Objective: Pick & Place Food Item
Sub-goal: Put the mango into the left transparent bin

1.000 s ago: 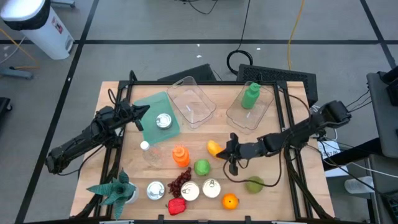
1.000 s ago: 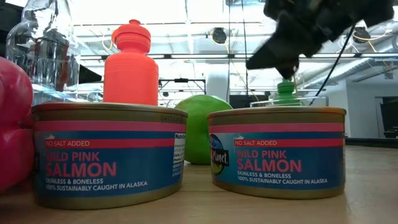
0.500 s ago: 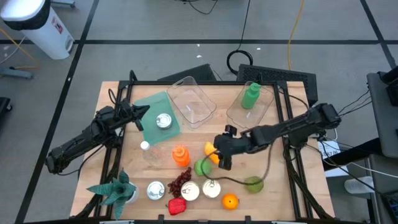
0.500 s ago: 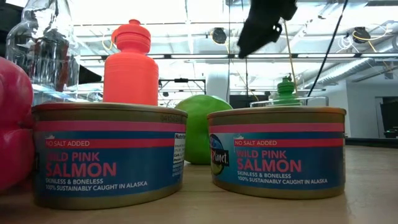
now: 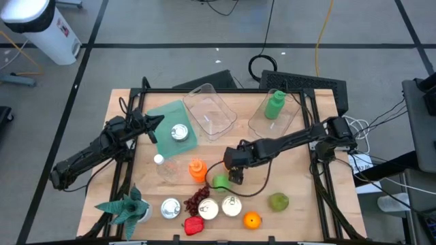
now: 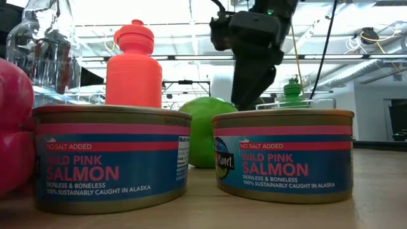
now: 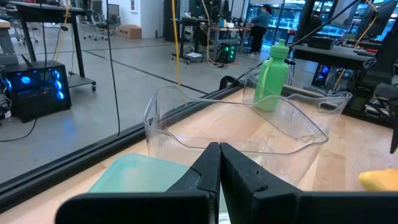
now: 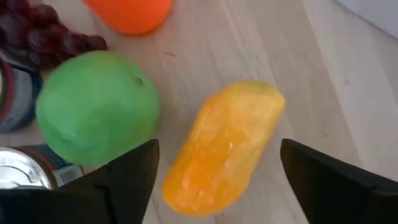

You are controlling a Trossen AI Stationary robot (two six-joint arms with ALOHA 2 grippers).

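1. The right claw point(image 5: 235, 170) has moved left across the bench point(image 5: 300, 146) since a second ago. It now hangs in the middle of the high view, right over the yellow mango point(image 8: 227, 144).
2. In the right wrist view the right claw's two fingers point(image 8: 121, 180) are wide apart, one on each side of the mango. They hold nothing.
3. The mango lies flat on the bench, just beside the green apple point(image 5: 221, 182). In the high view the arm now hides it.
4. The orange bottle point(image 5: 197, 170) stands just left of the claw.
5. The left claw point(image 5: 151, 126) has not moved. It sits at the left of the high view over the green board point(image 5: 163, 119), its fingers pressed together and holding nothing.
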